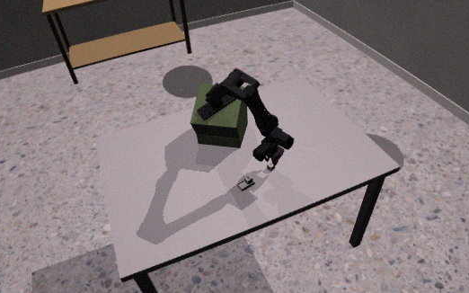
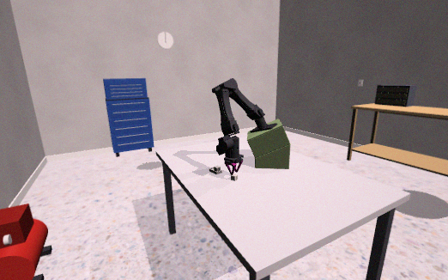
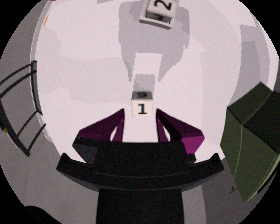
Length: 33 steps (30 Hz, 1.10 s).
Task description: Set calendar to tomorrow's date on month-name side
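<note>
A small white cube point(image 1: 269, 167) point(image 2: 233, 178) point(image 3: 142, 108) stands on the table outside the tray. In the wrist view one face shows a dark 1, and the face above it shows another digit in shade. My gripper point(image 1: 271, 163) point(image 2: 233, 173) point(image 3: 140, 112) is part open and points down over this cube, with gaps between the cube and both fingertips. The small tray point(image 1: 243, 186) point(image 3: 166, 25) holds the other cube point(image 1: 248, 179) point(image 2: 217, 168) point(image 3: 163, 6) at one end. Its upper face shows a 2; its side mark is unclear. The month's name cannot be read.
The green block point(image 1: 219, 121) point(image 2: 272, 148) point(image 3: 251, 135) under the arm's base stands on the table point(image 1: 334, 135) point(image 2: 319, 206), to the right in the wrist view. The tray lies a short way from the gripper, near the table's long edge.
</note>
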Each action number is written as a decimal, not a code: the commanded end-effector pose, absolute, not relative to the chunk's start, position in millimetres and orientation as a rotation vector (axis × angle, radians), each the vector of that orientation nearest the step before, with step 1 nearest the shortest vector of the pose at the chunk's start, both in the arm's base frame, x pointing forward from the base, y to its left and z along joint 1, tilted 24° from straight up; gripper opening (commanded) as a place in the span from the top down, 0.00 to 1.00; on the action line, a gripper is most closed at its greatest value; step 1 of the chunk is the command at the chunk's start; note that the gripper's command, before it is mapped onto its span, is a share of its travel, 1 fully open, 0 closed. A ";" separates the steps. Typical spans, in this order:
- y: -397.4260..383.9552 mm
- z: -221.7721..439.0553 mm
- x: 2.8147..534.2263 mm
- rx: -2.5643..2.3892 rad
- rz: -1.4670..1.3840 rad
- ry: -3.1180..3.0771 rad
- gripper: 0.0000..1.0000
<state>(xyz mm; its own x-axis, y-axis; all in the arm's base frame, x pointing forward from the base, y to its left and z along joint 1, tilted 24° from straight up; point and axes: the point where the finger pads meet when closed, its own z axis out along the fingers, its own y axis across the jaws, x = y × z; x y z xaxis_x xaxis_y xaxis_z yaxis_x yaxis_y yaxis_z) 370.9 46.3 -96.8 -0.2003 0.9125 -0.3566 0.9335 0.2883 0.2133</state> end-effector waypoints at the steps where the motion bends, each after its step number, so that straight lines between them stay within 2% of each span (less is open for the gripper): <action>1: 47.8 -94.3 372.4 1.652 -0.064 2.151 0.55; 33: 42.2 -111.8 378.1 1.651 -0.064 2.151 0.55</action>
<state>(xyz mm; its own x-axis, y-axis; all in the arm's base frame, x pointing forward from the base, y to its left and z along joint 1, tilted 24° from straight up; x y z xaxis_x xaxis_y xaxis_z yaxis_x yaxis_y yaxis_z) 373.0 40.6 -113.1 -0.2011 0.9126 -0.3560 0.9363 0.2859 0.2040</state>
